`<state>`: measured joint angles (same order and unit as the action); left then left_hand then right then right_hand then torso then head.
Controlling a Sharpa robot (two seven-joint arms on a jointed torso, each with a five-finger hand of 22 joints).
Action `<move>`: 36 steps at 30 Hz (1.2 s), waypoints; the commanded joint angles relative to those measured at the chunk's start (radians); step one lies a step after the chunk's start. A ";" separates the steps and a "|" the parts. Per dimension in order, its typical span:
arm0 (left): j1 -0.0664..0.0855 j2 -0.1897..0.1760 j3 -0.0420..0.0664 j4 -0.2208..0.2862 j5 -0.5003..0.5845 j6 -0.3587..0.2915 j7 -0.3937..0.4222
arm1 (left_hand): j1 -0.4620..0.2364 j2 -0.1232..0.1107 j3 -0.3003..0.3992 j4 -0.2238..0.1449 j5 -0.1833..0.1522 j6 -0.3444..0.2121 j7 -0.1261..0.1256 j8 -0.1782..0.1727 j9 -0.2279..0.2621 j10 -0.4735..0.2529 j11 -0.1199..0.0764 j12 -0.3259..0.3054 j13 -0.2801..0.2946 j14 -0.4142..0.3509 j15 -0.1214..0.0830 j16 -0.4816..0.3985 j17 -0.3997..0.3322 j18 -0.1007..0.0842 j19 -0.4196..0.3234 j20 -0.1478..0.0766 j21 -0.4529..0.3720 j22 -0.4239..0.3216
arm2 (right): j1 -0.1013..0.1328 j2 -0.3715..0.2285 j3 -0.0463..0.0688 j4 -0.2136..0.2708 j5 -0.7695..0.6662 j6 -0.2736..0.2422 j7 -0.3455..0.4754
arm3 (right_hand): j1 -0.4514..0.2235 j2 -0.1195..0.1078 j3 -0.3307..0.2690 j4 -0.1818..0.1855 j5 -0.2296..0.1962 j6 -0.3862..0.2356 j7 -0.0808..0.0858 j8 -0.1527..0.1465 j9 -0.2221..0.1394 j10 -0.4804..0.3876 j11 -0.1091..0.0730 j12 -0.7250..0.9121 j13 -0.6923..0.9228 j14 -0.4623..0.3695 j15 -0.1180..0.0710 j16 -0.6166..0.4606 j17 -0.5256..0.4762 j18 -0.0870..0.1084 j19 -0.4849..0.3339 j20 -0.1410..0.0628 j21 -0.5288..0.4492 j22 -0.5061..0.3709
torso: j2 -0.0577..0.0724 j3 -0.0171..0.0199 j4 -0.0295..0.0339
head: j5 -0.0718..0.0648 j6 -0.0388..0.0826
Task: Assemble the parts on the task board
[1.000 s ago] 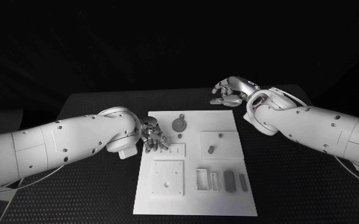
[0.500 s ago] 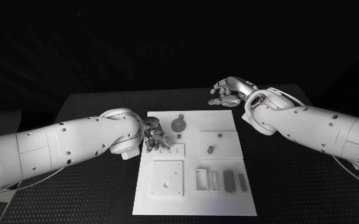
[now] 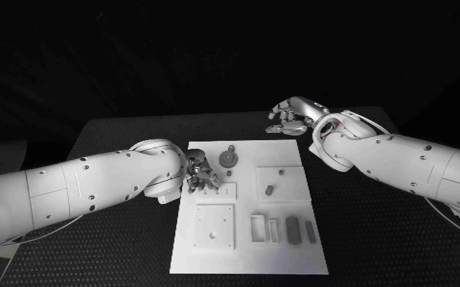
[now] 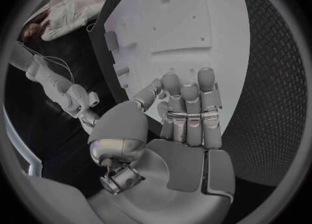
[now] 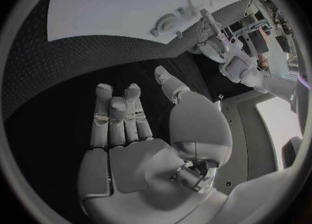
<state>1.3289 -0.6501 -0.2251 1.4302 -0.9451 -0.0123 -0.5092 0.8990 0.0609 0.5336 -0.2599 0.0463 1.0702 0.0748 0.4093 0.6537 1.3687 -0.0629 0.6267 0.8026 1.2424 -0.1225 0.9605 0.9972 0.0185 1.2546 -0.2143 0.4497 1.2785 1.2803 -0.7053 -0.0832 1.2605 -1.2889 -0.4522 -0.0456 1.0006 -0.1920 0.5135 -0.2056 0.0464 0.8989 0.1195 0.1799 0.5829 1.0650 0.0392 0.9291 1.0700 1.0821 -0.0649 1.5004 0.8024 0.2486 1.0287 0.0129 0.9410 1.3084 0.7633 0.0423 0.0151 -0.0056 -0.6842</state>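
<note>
Since a second ago, little has shifted: the left arm's elbow has drifted slightly toward the board, while its hand stays at the board's left edge and the right hand stays beyond the far right corner. No writing or labels can be read anywhere.

On the left, the left hand (image 3: 199, 173) hangs over the left edge of the white task board (image 3: 288, 264). In the left wrist view its fingers (image 4: 189, 104) are straight and close together, thumb tip against the index fingertip, with nothing in them; whether the fingertips touch the board cannot be told.

On the board, a round grey part (image 3: 229, 159) lies near the far edge, just beside the left hand. A small oblong part (image 3: 269, 191) sits on a raised square plate near the middle. At the near right, a grey block (image 3: 291, 230) and a narrow grey bar (image 3: 310, 231) lie side by side next to a white slotted holder (image 3: 258, 228).

On the right, the right hand (image 3: 290, 118) hovers over the black table (image 3: 125, 134), off the board. The right wrist view shows its fingers (image 5: 114, 115) extended, holding nothing.
</note>
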 commanded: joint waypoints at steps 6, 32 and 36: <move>-0.005 0.010 0.000 -0.005 -0.020 -0.002 -0.008 | 0.007 0.002 0.007 0.001 0.003 0.054 -0.042 -0.013 0.008 -0.001 -0.013 0.028 0.011 0.001 -0.013 0.033 -0.012 0.022 0.011 -0.010 0.012 0.017 | 0.000 0.001 0.001 0.003 0.000 0.017 0.009 | -0.003 0.011 -0.005 0.001 0.003 -0.024 0.032 0.003 -0.001 -0.001 -0.001 0.005 -0.002 0.001 -0.004 0.001 -0.001 0.013 -0.002 -0.002 -0.001 0.015 | 0.000 -0.0005 0.0012 | 0.000 -0.003; -0.012 0.018 -0.001 -0.009 -0.040 0.016 -0.010 | 0.007 0.003 0.009 -0.002 0.004 0.062 -0.043 -0.022 0.015 -0.005 -0.015 0.047 0.016 -0.004 -0.017 0.059 -0.030 0.020 0.013 -0.015 0.016 0.030 | 0.000 0.001 0.001 0.003 0.000 0.029 0.008 | -0.004 0.014 -0.007 0.000 0.003 -0.025 0.032 0.003 -0.002 -0.001 -0.001 0.005 -0.003 0.001 -0.003 0.001 -0.001 0.013 -0.002 -0.002 -0.001 0.015 | 0.000 -0.0005 0.0011 | -0.001 -0.007; -0.013 0.020 -0.001 -0.010 -0.040 0.019 -0.010 | 0.005 0.003 0.009 -0.001 0.004 0.064 -0.044 -0.023 0.016 -0.006 -0.015 0.049 0.016 -0.005 -0.017 0.063 -0.033 0.019 0.014 -0.015 0.016 0.032 | 0.000 0.001 0.001 0.003 0.000 0.030 0.008 | -0.004 0.014 -0.008 0.000 0.003 -0.025 0.032 0.003 -0.002 -0.001 -0.001 0.005 -0.003 0.001 -0.003 0.001 -0.001 0.013 -0.002 -0.002 -0.001 0.014 | 0.000 -0.0002 0.0011 | -0.001 -0.008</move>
<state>1.3166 -0.6329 -0.2259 1.4186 -0.9768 -0.0080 -0.5193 0.8983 0.0599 0.5378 -0.2587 0.0472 1.0759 0.0693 0.3880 0.6694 1.3683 -0.0701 0.6725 0.8178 1.2381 -0.1342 1.0185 0.9646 0.0182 1.2690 -0.2252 0.4616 1.3077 1.2803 -0.7045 -0.0831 1.2621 -1.2881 -0.4358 -0.0455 0.9967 -0.1881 0.5135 -0.2056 0.0464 0.8977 0.1218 0.1799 0.5821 1.0650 0.0391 0.9290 1.0675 1.0807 -0.0635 1.5005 0.8023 0.2491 1.0270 0.0146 0.9410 1.3084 0.7630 0.0417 0.0160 -0.0066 -0.6912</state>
